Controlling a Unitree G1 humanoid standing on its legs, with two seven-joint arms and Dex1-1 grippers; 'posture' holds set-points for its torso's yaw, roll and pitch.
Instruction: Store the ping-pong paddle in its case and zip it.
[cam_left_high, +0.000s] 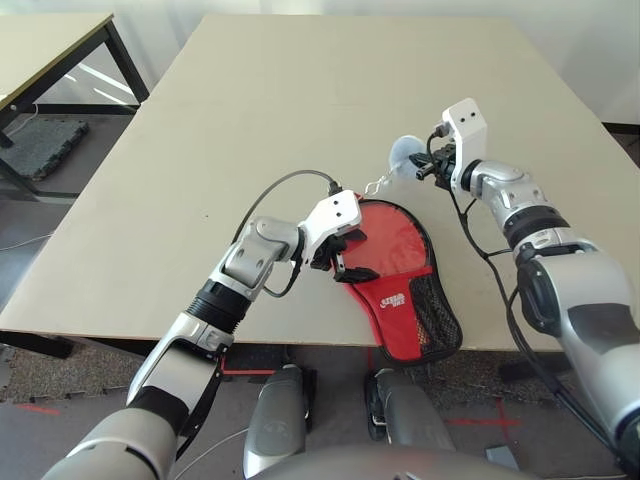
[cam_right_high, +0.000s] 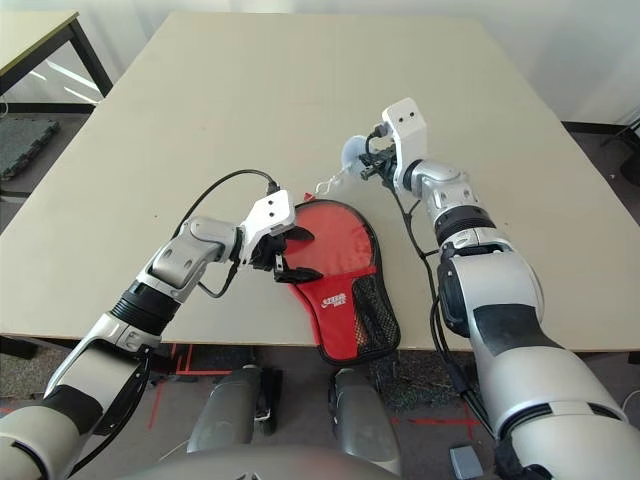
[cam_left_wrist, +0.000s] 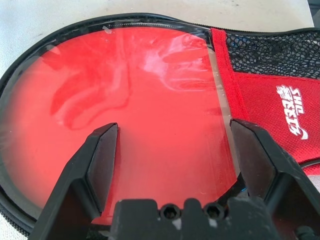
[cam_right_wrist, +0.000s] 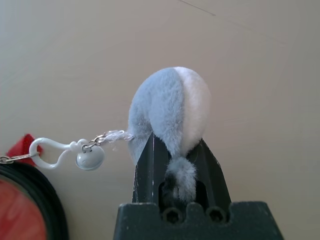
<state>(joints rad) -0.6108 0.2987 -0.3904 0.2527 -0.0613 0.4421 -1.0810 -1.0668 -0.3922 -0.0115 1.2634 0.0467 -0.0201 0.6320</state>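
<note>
The red case (cam_left_high: 400, 270) with black edging lies flat at the table's front edge, its mesh pocket (cam_left_high: 435, 320) hanging past the edge. Its round part (cam_left_wrist: 150, 100) is glossy red under a clear sheet; I cannot tell whether that is the ping-pong paddle's face. No handle shows. My left gripper (cam_left_high: 345, 262) stands open just over the round part's left side, nothing between its fingers (cam_left_wrist: 102, 160). Behind the case my right gripper (cam_right_wrist: 175, 145) is shut on a grey-white pom-pom (cam_right_wrist: 170, 110). A chain, small bell (cam_right_wrist: 90, 159) and white clip (cam_right_wrist: 50, 152) link the pom-pom to the case's edge.
The beige table (cam_left_high: 300, 100) stretches wide and bare behind and to the left of the case. A second table (cam_left_high: 50, 45) stands at the far left, with a black mat (cam_left_high: 45, 145) on the floor beside it.
</note>
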